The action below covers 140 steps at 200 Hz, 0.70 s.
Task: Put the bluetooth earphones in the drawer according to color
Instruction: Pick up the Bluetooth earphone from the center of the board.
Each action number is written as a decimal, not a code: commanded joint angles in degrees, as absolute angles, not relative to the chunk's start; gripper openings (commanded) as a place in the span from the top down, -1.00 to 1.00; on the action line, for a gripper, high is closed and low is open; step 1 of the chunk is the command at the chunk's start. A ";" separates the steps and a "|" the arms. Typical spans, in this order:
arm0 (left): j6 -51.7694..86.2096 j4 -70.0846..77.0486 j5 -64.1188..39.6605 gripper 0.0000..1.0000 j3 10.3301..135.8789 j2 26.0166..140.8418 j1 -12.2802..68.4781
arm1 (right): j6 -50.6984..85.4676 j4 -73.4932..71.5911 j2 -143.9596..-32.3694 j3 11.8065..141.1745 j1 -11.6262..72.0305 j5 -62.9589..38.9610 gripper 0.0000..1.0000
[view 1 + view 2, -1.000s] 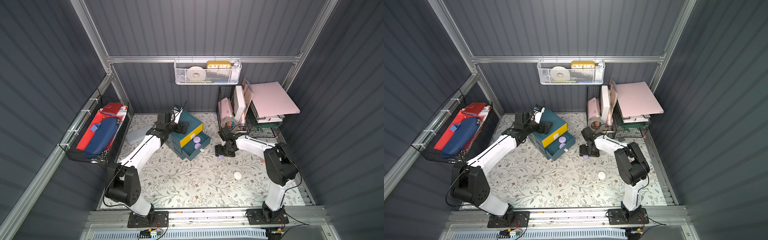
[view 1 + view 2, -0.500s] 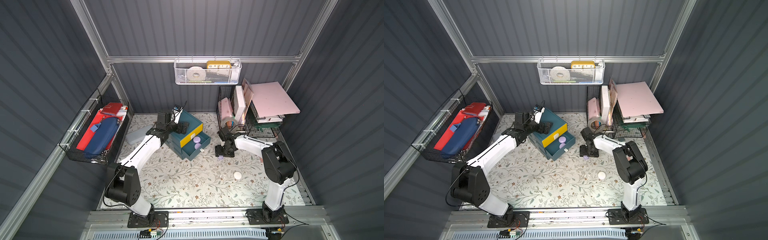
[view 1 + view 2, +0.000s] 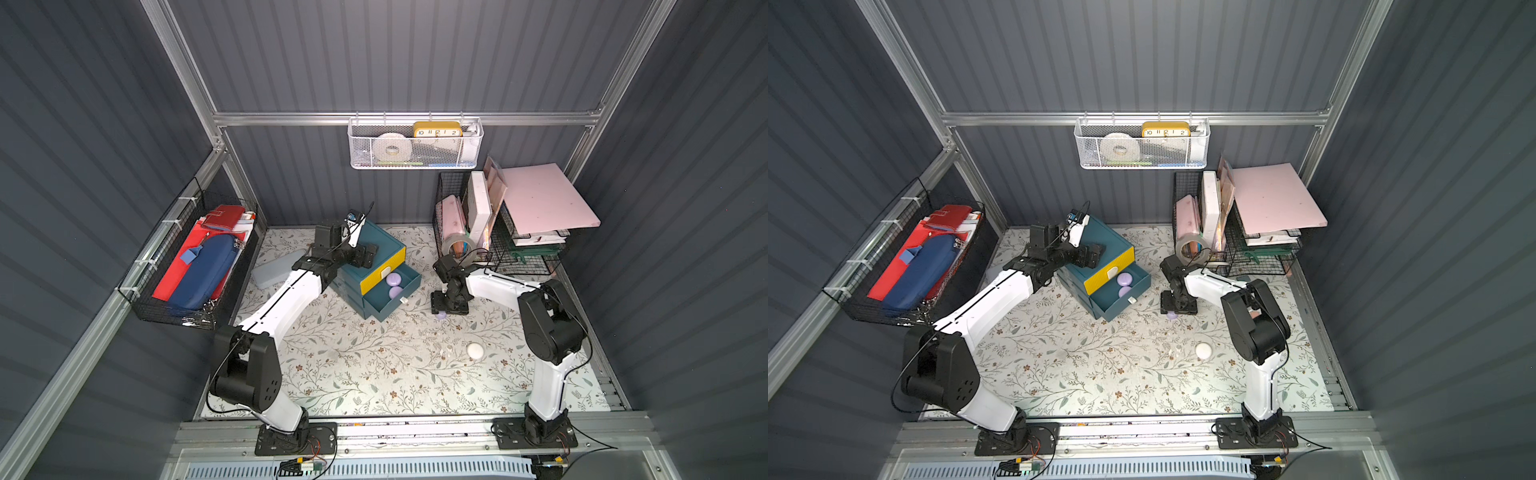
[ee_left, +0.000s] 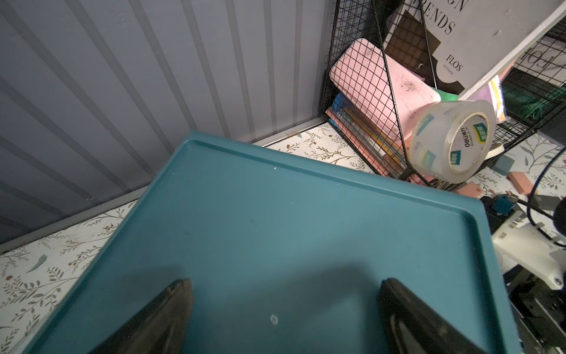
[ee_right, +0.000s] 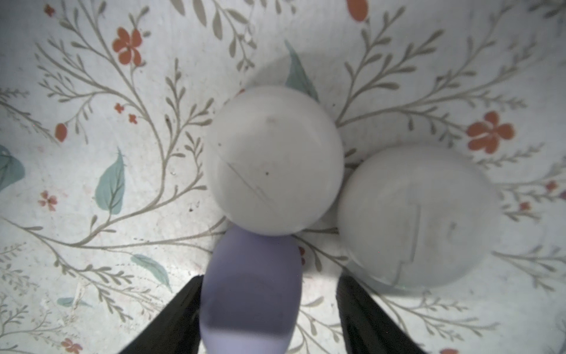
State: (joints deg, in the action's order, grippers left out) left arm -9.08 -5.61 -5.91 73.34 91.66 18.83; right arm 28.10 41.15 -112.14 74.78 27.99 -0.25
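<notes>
Near the back edge of the tabletop (image 3: 374,374), about the middle: a small teal drawer box (image 3: 384,245), set at a slant, yellow front on top. Right under the yellow front, an open drawer (image 3: 386,308) pulled out, two lilac earphone cases (image 3: 393,279) inside, close together. Left gripper (image 4: 283,285) over the flat top of the drawer box, fingers (image 4: 165,315) spread wide, nothing between them; hard to tell if touching the top. A little toward the right edge from the drawer box: right gripper (image 5: 269,280) pointing straight down at the tabletop, spread around a third lilac case (image 5: 251,291). One finger (image 5: 180,315) right up against that case, a gap on the other side, so not pinching yet. Just past it, two white cases (image 5: 272,159) side by side, one of them up against the lilac one. In both top views, only a bit of the third lilac case (image 3: 441,315) peeking out from under the right gripper (image 3: 449,305). Closer to the front edge and the right side, a lone white case (image 3: 475,351), well apart from the rest.
</notes>
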 commanded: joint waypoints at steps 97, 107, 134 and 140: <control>-9.49 -16.08 -6.33 -0.99 71.50 94.04 19.69 | 27.64 41.94 -115.04 77.48 28.04 -1.00 -0.06; -9.49 -16.08 -6.32 -0.99 71.49 94.04 19.69 | 27.60 41.96 -115.05 77.59 27.98 -1.36 -0.07; -9.49 -16.08 -6.28 -0.99 71.52 94.04 19.64 | 27.38 42.37 -115.22 77.63 28.11 -2.18 -0.22; -9.49 -16.08 -6.32 -0.99 71.47 94.04 19.69 | 27.30 42.37 -115.22 77.61 28.05 -2.35 -0.24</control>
State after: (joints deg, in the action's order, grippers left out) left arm -9.06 -5.61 -5.93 73.34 91.66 18.83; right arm 27.51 41.58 -113.43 76.53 27.99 -1.43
